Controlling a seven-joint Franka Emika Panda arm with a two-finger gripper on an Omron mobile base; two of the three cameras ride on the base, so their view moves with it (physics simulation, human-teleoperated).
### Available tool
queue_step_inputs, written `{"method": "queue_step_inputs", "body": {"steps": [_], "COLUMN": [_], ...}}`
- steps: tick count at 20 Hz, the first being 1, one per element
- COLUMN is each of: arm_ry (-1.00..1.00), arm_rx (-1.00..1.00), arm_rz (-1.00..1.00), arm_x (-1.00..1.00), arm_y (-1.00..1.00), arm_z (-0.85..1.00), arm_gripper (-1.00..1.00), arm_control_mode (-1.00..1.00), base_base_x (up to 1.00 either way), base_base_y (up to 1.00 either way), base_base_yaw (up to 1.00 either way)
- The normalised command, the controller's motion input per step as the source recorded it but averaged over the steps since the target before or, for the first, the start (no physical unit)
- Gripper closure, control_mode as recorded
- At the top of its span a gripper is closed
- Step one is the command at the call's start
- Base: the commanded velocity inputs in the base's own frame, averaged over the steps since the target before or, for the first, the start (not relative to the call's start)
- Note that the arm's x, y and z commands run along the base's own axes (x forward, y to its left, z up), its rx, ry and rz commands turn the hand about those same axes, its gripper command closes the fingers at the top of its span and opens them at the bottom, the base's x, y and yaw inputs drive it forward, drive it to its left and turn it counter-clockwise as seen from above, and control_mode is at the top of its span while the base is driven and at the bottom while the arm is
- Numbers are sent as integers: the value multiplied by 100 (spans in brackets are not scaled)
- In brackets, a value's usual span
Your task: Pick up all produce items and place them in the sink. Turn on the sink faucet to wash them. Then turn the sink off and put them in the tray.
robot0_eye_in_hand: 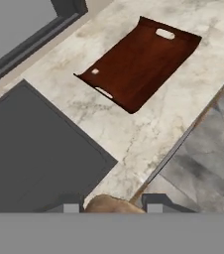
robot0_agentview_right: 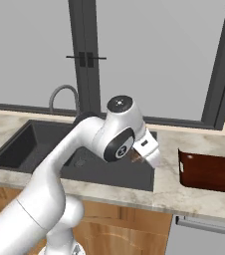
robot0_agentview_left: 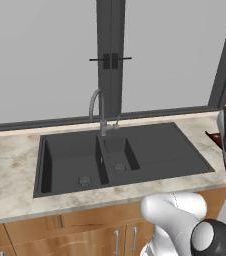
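the tray [robot0_eye_in_hand: 141,67], dark red-brown with a thin rim and two slot handles, lies bare on the pale marbled worktop [robot0_eye_in_hand: 134,134] in the upper middle of the hand view. the dark-grey sink [robot0_agentview_left: 120,155] holds nothing in either basin; its faucet [robot0_agentview_left: 99,111] arches behind them. low in the hand view, a rounded brownish-orange produce item [robot0_eye_in_hand: 111,204] sits gripped between the jaws of the gripper [robot0_eye_in_hand: 112,208].

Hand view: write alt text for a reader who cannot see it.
A brownish-orange produce item sits between the gripper's two dark fingertips at the bottom edge. Beyond lies a pale marble counter, with an empty red-brown tray at upper centre and the dark-grey sink drainboard at left.
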Motion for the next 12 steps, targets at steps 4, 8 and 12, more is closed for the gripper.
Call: {"method": "queue_step_inputs", "body": {"steps": [4,8,12], "arm_ry": [0,0,0], "arm_rx": [0,0,0], "arm_rz": [-19,-16,-10], "arm_x": [25,32,39], "arm_y": [-68,-64,-51], "arm_z": [0,0,-1], "arm_gripper": [100,100,100], "arm_control_mode": [-100,-100,-100], "base_base_x": [0,0,0], "base_base_y": [0,0,0], "base_base_yaw": [0,0,0]}}
